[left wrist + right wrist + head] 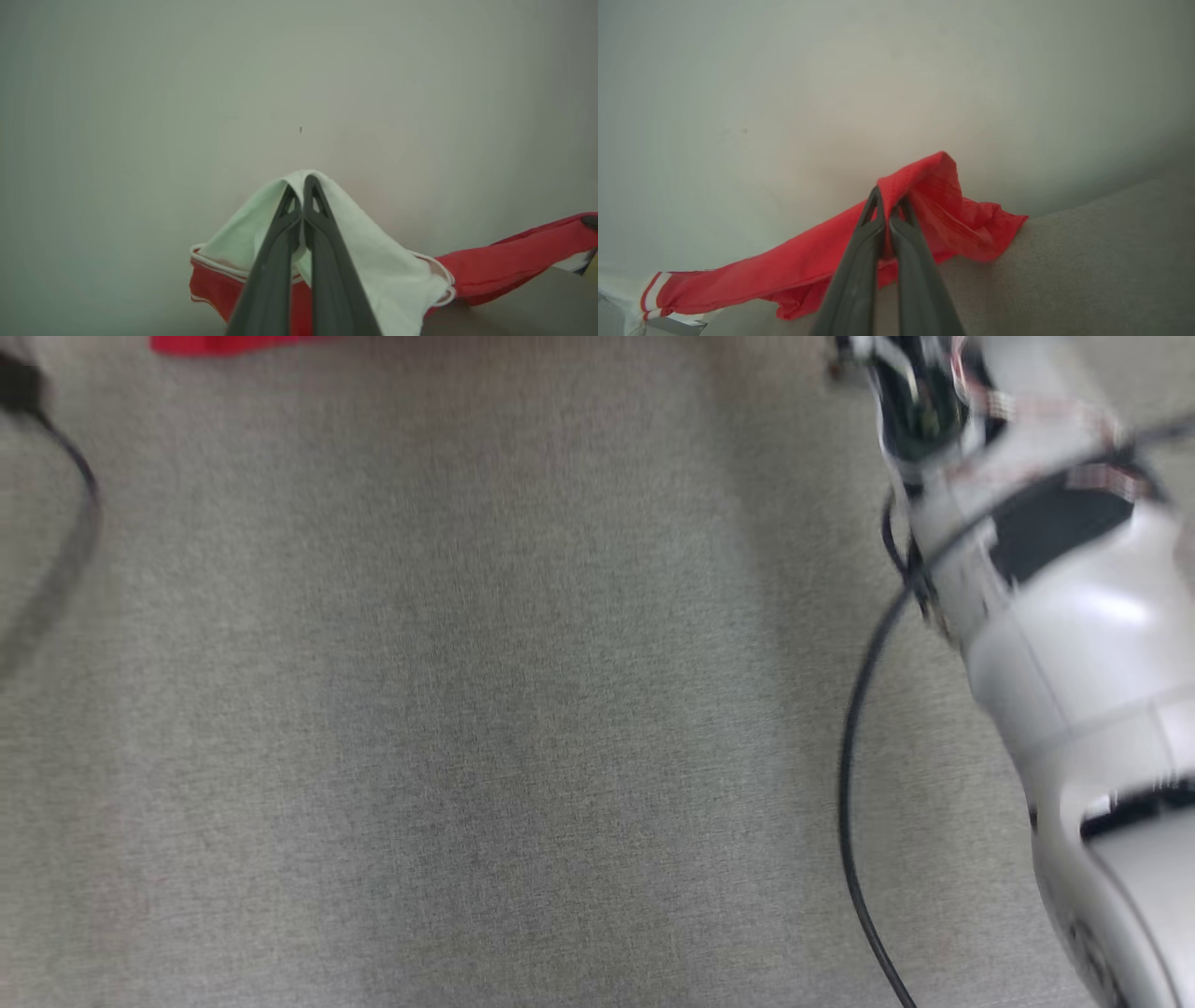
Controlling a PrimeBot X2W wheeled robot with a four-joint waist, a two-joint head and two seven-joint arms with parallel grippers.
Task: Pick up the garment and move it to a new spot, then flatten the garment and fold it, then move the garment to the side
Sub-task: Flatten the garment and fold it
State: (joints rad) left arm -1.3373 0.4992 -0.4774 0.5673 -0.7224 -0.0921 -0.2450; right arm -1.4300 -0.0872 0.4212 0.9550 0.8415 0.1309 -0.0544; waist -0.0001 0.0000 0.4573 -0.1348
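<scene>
Grey woven fabric (485, 709) spreads across the head view, softened by motion blur. At its far left a black cable (84, 513) loops in, its upper end cut off by the frame. Along the top edge, left of centre, lies a sliver of red cloth (224, 343), cropped so hard that I cannot tell which piece it belongs to. On the right my pale right forearm (1074, 635) reaches up the picture, smeared by blur, with a second cable (851, 775) curving beside it; the arm's upper end is a dark smudge I cannot read. Through my left wrist camera, my left tool (302, 179) is closed, pinching a white panel (369, 247) of the garment (509, 261), which drapes over the tips like a tent in front of a plain pale wall (299, 70). My own fingers hide the folds beneath. The red body stretches rightward to a small dark shape (591, 220) at the frame edge, too cropped to identify. Through my right wrist camera, red-and-white striped trim (654, 291) shows at far left, partly cut off; from there the red cloth rises to my right tool (887, 198), clamped shut on a bunched fold. A crumpled flap hangs to the right, by the grey surface; whether it touches, I cannot tell.
</scene>
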